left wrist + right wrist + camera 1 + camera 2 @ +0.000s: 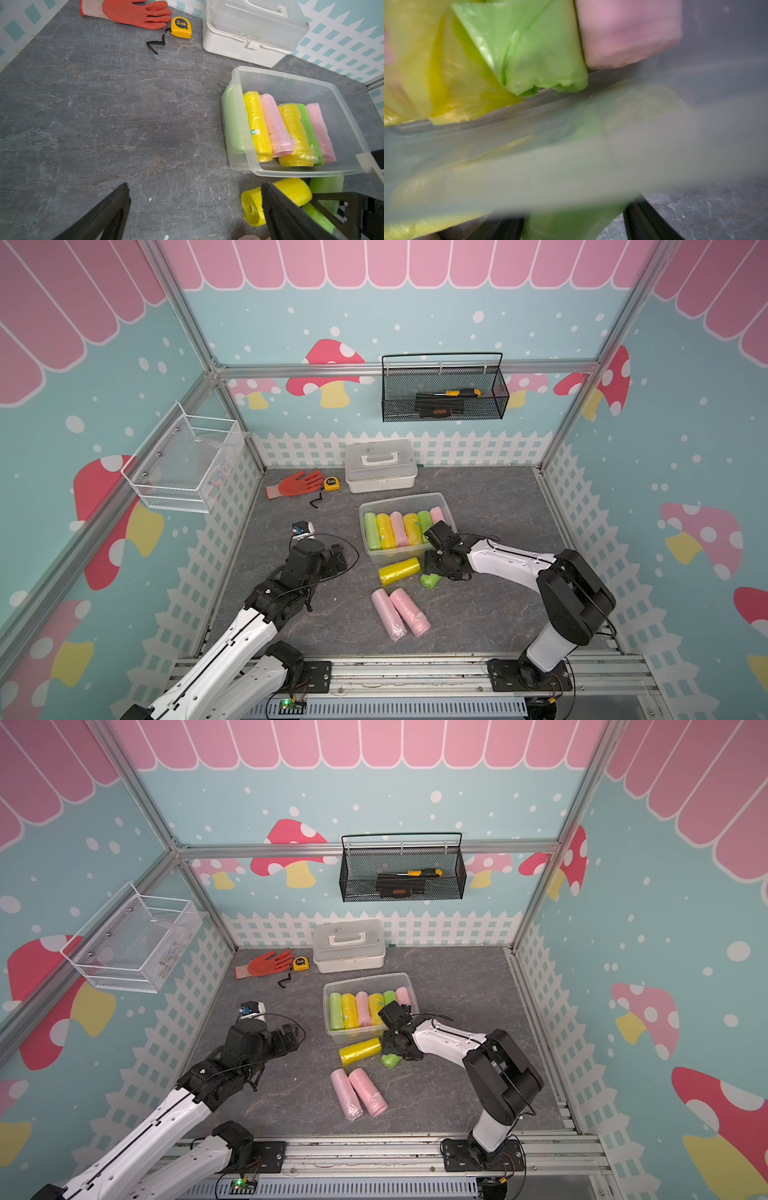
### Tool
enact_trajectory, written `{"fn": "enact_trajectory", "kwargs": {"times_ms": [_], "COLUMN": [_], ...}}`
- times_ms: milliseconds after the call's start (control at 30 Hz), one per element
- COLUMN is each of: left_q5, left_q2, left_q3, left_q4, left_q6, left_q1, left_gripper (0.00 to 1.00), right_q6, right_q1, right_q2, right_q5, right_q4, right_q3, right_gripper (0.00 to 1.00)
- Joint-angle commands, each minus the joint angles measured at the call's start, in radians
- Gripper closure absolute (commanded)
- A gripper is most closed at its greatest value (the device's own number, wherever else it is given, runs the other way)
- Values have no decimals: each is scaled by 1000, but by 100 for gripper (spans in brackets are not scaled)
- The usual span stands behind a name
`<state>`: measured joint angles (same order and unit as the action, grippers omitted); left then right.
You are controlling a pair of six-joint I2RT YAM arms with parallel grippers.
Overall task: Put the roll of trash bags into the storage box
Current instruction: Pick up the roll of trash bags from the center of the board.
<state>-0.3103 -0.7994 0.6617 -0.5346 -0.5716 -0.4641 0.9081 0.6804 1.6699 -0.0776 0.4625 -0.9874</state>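
The clear storage box (399, 498) (361, 978) (291, 79) sits mid-table with several green, yellow and pink rolls of trash bags lying side by side inside. Just in front of it a green roll (431, 581) (391, 1061) (560, 218) lies on the table. My right gripper (432, 572) (392, 1052) (573, 228) is down over that roll, a finger on each side, closing on it. A yellow roll (400, 571) (253, 205) lies beside it, and two pink rolls (399, 614) nearer the front. My left gripper (343, 558) (194, 187) hovers open and empty left of the box.
A white case with a handle (380, 466) stands behind the box, with an orange glove (301, 483) and a yellow tape measure (331, 483) to its left. A black mesh basket (444, 393) hangs on the back wall and a white wire basket (183, 464) on the left wall.
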Motion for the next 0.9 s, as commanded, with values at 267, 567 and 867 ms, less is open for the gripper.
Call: {"fn": "enact_trajectory", "kwargs": {"times_ms": [267,567,867], "left_q5": [-3,-3,-3], "left_q2": [15,18,22], "left_q3": [22,22,21], "left_q4": [-11,-12,-14], "left_q6": [4,3,1], "left_q1": [8,8,8], "left_gripper": [1,1,1], "right_q6": [19,-14,-55], "right_q1": [-1,0,0], "right_q2": [-155,-136,-130], "right_q5": [-20,4,0], "right_q4": [61,47,36], "right_q3": [158,179,160], "right_gripper": [27,21,39]}}
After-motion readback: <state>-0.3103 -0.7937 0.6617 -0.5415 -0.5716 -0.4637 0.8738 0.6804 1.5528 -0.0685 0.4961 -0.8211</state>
